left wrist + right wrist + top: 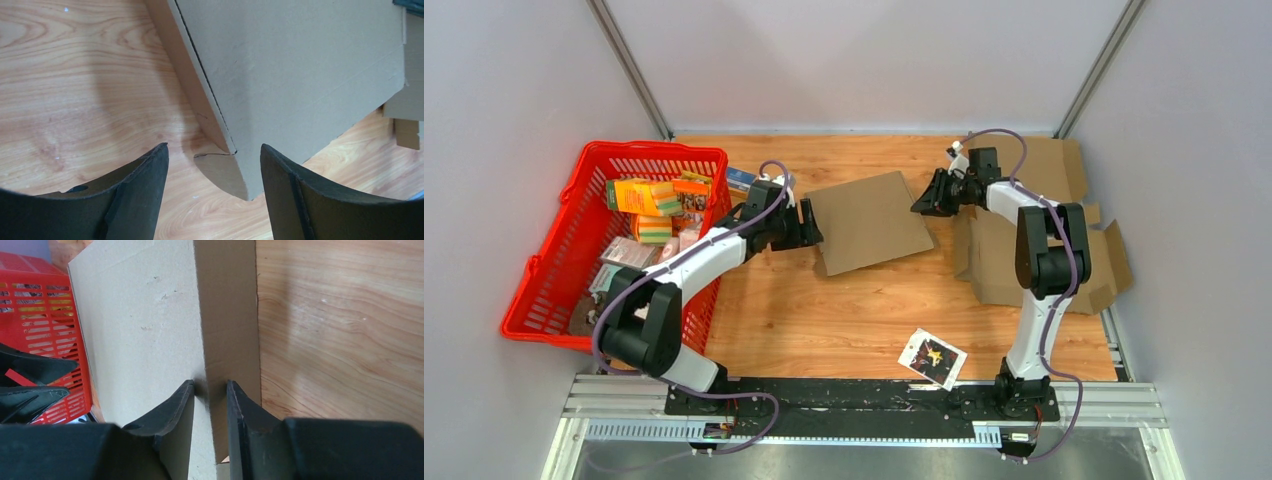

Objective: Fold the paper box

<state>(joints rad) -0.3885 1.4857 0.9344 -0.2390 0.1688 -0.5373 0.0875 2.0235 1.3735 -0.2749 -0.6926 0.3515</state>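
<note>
The paper box (869,220) is a brown cardboard box shape standing in the middle of the wooden table, with side walls folded down from its top panel. My left gripper (809,225) is open at the box's left corner. In the left wrist view the box corner (235,170) lies between the wide-open fingers (214,146) without touching them. My right gripper (924,200) is at the box's right edge. In the right wrist view its fingers (210,382) are closing at the edge between the top panel and a folded side panel of the box (150,330).
A red basket (554,300) with several packets stands at the left, close to the left arm. A stack of flat cardboard (994,270) lies at the right under the right arm. A printed card (934,357) lies near the front.
</note>
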